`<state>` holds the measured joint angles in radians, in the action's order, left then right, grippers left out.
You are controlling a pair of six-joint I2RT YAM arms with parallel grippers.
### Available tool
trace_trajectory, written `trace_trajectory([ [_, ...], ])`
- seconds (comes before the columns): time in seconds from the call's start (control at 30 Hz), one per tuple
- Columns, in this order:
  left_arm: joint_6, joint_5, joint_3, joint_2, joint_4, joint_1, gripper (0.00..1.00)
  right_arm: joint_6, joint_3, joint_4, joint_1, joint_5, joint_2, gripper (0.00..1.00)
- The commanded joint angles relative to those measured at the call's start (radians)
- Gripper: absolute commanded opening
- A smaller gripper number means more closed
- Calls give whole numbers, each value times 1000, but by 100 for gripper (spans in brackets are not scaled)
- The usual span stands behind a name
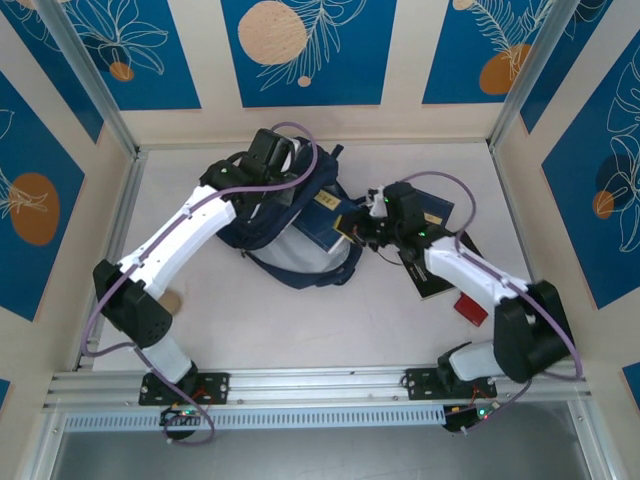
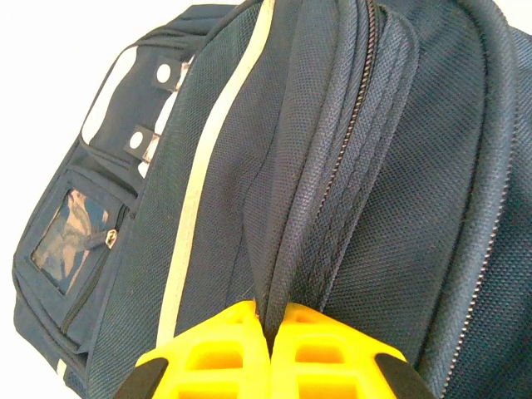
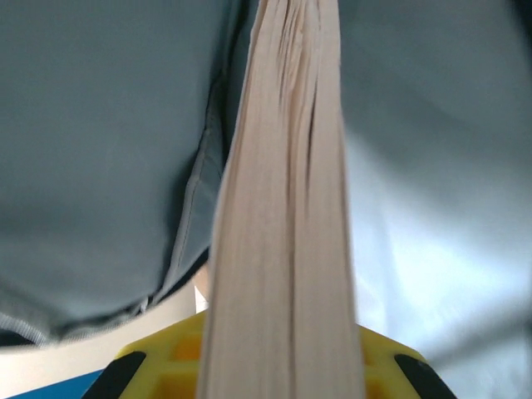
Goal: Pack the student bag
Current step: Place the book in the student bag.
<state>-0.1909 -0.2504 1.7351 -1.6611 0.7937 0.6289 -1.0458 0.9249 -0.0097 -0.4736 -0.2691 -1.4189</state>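
bag (image 1: 258, 233) lies flat mid-worktop (image 1: 220, 300), long axis roughly far-to-near, mouth facing right. book (image 3: 283, 208) partly inside, pages against grey lining (image 3: 100, 166). right gripper (image 3: 281, 366) clamped on book; left gripper (image 2: 268, 324) pinched on bag fabric (beside zipper (image 2: 349, 141)).

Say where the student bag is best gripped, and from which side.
Probably the raised fabric fold beside the zip on the student bag, fingers astride it, coming in along the zip line. It stands up thin and pinchable, as the shut left gripper shows; flat panels offer no edge.
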Motion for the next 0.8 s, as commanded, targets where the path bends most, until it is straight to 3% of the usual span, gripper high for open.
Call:
trace_trajectory([
  [0.0,-34,16,20,82,-114,-1,0,-19,121,132,-64,14,-100,0],
  [0.23,-87,0,-5,118,-118,-1,0,-173,273,168,-103,107,-360,0],
  [0.47,-103,3,-11,136,-125,-1,0,-176,418,165,-137,153,-531,0],
  [0.67,-113,-9,-18,133,-124,-1,0,-163,506,162,-142,103,-619,18],
  [0.77,-124,-37,-30,141,-120,-3,0,-163,437,194,-135,91,-569,40],
])
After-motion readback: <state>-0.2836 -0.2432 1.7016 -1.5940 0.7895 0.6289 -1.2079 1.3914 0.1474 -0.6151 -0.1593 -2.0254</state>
